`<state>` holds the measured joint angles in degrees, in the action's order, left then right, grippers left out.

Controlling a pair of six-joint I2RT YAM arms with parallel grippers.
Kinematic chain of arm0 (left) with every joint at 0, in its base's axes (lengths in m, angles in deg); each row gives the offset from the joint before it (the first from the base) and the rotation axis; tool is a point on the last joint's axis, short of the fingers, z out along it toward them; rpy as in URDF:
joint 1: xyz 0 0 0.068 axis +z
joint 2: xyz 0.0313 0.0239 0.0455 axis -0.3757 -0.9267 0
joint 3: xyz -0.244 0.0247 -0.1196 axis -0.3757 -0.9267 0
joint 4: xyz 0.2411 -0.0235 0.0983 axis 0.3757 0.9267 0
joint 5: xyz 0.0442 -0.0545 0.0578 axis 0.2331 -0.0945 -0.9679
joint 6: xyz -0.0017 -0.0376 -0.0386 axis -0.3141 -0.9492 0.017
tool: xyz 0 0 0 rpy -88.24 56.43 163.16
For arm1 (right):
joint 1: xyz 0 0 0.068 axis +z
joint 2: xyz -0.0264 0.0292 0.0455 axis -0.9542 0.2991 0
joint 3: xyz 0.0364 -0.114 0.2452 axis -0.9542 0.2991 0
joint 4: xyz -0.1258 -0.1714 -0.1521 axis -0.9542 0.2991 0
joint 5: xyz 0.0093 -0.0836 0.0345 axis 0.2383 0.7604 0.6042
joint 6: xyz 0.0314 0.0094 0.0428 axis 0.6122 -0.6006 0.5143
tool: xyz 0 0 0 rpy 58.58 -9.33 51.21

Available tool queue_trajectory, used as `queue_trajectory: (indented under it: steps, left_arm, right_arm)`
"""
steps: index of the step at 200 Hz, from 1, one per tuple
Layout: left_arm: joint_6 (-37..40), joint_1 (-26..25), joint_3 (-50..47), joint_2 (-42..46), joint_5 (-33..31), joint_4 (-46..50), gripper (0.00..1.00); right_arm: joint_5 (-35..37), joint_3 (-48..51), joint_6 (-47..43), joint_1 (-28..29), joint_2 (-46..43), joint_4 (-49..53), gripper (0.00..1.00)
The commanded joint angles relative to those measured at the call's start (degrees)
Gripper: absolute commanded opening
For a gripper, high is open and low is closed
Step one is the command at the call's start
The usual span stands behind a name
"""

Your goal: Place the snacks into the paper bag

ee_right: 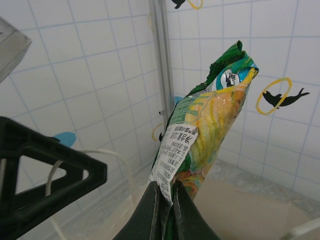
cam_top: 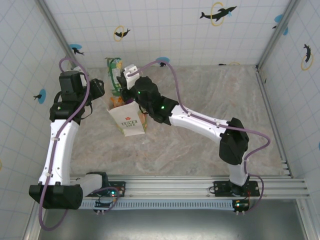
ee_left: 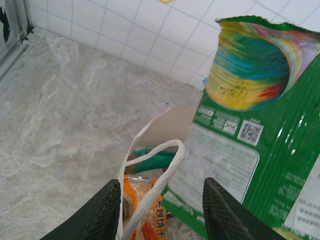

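Green packet (ee_right: 210,115) pinched upright in right hand (ee_right: 166,200) over bag (cam_top: 131,120) mouth; left hand (ee_left: 162,187) spread, astride bag rim; orange packet (ee_left: 136,197) inside.

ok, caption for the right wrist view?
Right gripper pinching a green snack packet upright over the paper bag.

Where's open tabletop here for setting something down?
Bare table lies right of the right arm and in front of the paper bag. Crowded: back-left, where left gripper, right gripper and green packet gather at the bag.
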<state>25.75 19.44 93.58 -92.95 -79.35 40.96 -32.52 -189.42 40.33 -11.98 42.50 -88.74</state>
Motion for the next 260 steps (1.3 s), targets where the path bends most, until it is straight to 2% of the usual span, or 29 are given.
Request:
queue_trajectory:
  steps: [1,67,150,213,230,244,260]
  left_arm:
    - [0.92,-0.42,1.34,-0.14,-0.51,0.86,0.46]
    - [1.08,-0.41,0.9,-0.17,-1.45,0.66,0.46]
    - [0.64,-0.43,1.17,-0.53,-1.23,0.42,0.46]
    - [0.33,-0.36,0.72,-0.56,-0.21,-0.15,0.46]
    - [0.22,-0.36,0.72,-0.61,0.07,-0.24,0.46]
    - [0.2,-0.42,0.77,-0.69,0.14,-0.37,0.46]
    - [0.14,-0.36,0.72,-0.85,0.3,-0.48,0.46]
  right_arm:
    - [0.7,-3.6,0.41,0.8,-1.57,-1.0,0.02]
    - [3.57,-3.6,3.7,1.52,-2.85,5.74,0.02]
    - [3.05,-3.62,8.45,1.52,-2.73,11.16,0.03]
    - [2.61,-3.79,8.9,1.52,-2.81,11.18,0.13]
    - [1.62,-4.04,8.94,1.52,-2.9,11.26,0.11]
    - [0.85,-4.13,9.16,1.47,-2.98,11.5,0.05]
    - [0.62,-4.12,9.47,1.56,-3.07,11.92,0.05]
